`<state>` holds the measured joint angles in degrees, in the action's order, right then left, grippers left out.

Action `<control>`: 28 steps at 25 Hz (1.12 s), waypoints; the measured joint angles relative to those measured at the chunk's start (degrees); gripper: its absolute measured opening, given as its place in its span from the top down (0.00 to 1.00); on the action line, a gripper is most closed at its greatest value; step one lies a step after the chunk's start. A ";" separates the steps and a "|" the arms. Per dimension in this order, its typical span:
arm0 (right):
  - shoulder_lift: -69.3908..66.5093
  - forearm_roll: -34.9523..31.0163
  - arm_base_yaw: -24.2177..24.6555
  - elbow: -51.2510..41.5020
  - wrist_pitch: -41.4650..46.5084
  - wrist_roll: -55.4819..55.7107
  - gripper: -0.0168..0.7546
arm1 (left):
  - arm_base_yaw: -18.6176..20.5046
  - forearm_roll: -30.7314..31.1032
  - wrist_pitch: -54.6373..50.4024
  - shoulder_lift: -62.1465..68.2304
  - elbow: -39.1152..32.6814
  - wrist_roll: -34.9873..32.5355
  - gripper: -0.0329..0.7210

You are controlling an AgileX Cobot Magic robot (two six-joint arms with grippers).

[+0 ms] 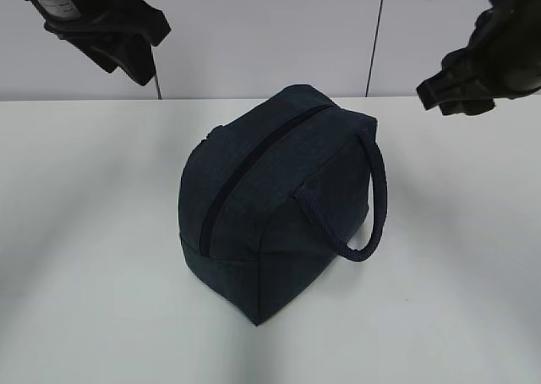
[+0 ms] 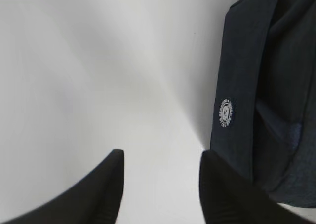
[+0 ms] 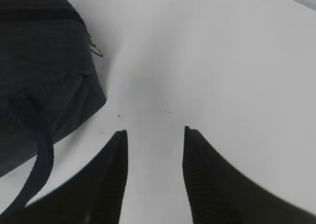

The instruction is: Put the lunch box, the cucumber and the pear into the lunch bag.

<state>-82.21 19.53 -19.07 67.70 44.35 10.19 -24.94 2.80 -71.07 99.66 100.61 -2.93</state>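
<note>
Lunch bag (image 1: 270, 206) zipped, contents hidden | left claw (image 2: 160, 177) apart | right claw (image 3: 154, 155) apart

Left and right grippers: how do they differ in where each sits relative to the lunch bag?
The left gripper hangs beside the logo end of the lunch bag; the right gripper hangs beside the zipper-pull end. The left gripper's fingers stand about as wide apart as the right gripper's. Both are open, empty, above the table.
</note>
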 joint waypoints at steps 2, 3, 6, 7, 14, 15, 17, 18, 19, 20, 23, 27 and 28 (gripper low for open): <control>2.34 -2.02 -0.24 0.00 1.33 -1.67 0.58 | 0.00 0.11 -0.22 -1.11 0.00 0.00 0.56; 3.94 -3.31 -0.64 0.00 2.17 -3.35 0.58 | 0.00 0.16 -0.29 -1.72 0.00 0.00 0.56; 7.18 -6.89 -1.88 0.00 5.17 -7.80 0.58 | 0.00 0.18 -0.36 -3.54 0.00 0.00 0.55; 8.16 -8.07 -2.00 0.00 6.07 -8.65 0.58 | 0.00 0.18 -0.49 -4.09 0.00 0.00 0.55; 15.62 -12.41 -2.12 0.00 11.13 -12.04 0.58 | 0.00 -0.06 -0.67 -7.42 0.00 0.00 0.55; 16.73 -12.56 -2.12 0.00 12.01 -12.47 0.58 | 0.00 -0.26 -0.67 -7.97 0.00 0.00 0.55; 19.78 -12.91 -2.12 0.00 14.15 -12.97 0.58 | 0.00 -1.29 -0.59 -9.57 -0.60 0.00 0.55; 20.75 -12.91 -2.12 0.00 14.86 -13.09 0.58 | 0.00 -1.85 -0.67 -10.55 -1.37 0.00 0.55; 22.43 -13.00 -2.12 0.00 15.84 -13.53 0.58 | 0.00 -2.33 -0.67 -11.95 -2.27 -0.02 0.55; 23.94 -13.00 -2.12 0.00 16.93 -14.15 0.58 | 0.00 -2.80 -0.67 -13.24 -3.64 -0.02 0.55; 28.17 -13.14 -2.12 0.00 18.49 -14.76 0.58 | 0.00 -2.80 -0.67 -18.84 -9.79 -0.02 0.55; 35.06 -15.55 -2.12 -0.66 19.94 -14.88 0.58 | 0.00 -4.86 -0.33 -29.13 -22.20 -0.02 0.55; 37.48 -16.45 -2.12 -1.63 20.17 -14.88 0.58 | 0.00 -6.11 0.20 -32.41 -25.61 -0.02 0.55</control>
<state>-44.73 3.08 -21.20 66.07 64.53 -4.69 -24.94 -3.30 -70.87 67.25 75.00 -2.95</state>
